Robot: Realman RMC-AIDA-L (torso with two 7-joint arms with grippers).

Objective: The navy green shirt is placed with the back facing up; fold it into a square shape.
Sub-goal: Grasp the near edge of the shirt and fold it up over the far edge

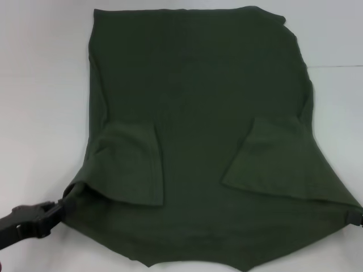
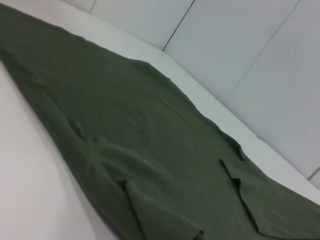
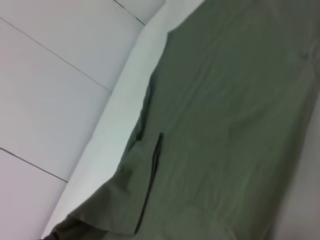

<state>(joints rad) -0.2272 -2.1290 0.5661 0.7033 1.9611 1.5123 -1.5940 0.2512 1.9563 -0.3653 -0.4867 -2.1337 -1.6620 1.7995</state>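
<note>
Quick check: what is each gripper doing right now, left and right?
Left gripper: jaws shut on the near left corner of the navy green shirt.
Right gripper: jaws shut on the shirt's near right corner, barely in view.

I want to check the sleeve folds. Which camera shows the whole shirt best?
The head view: the shirt lies nearly whole on the table, both sleeves folded inward, left gripper and right gripper at its near corners. The wrist views show only slanted stretches of cloth.
</note>
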